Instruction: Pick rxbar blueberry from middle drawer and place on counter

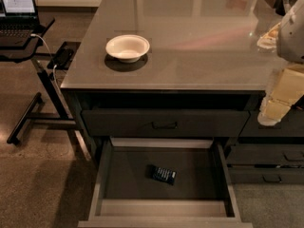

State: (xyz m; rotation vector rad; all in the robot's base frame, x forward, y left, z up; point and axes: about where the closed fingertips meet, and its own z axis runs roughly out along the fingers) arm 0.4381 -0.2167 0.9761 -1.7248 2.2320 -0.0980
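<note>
Step in hand: reach into drawer, nothing grasped yet.

Small flat dark blue snack bar with pale print (rxbar blueberry (164, 175)) lying flat near the centre of the floor of the wide dark grey middle drawer (100, 179). Drawer pulled fully open at 6 o'clock of view. Bar's long axis skewed, running roughly 10 to 4 o'clock. Clear of all four walls.

Cream and white two-finger gripper (272, 111) at 3 o'clock of view, hanging off the right front corner of the large glossy grey-brown counter (199, 37), in front of the neighbouring drawer stack. Well apart from bar, which sits toward 8 o'clock from it. Spread or pressed together: spread. Nothing seen pinched.

Shallow top drawer front with small black handle (164, 125) shut, directly at 12 o'clock above the open box. White round bowl (127, 47) on counter toward 11 o'clock.

Judgement for a good pick:
- Travel toward 8 o'clock first, then descend; keep clear of the right drawer rim and the overhanging top drawer front.
- Come down vertically over bar centre, wrist rotated to close across the short width, i.e. along the 1 to 7 o'clock line.
- Thin, flat wrapper on a hard floor: likely to slide or slip under the tips, so go low before closing.
- Lift straight up past the rim before swinging to the counter; place away from bowl.
</note>
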